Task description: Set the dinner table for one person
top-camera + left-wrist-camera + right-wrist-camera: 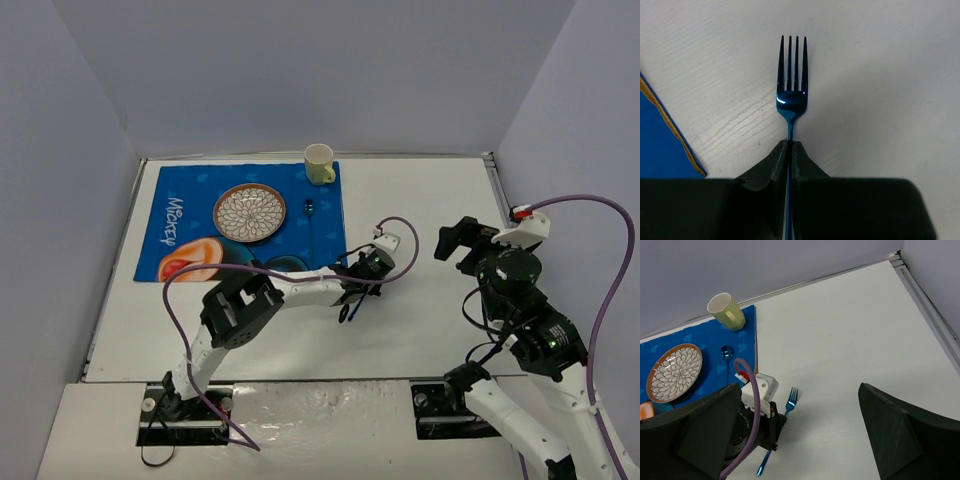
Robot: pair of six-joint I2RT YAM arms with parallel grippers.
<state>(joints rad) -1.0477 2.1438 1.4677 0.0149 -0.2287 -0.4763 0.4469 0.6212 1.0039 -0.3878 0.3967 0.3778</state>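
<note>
The dinner table (430, 200) is a large, flat white rectangle with a thin metal rim.

Can see only a thin strip of the lower handle of the fork (791, 90) in the left wrist view: pinched between the fingers (772, 167) of the left gripper (790, 150), down to the bottom edge. Cuts the placemat (660, 145) at the left edge there. Hides the near handle end of the spoon (727, 352) behind the left finger of the right gripper in the right wrist view. Crops both fingers of the right gripper (797, 387) at the bottom edge.
</note>
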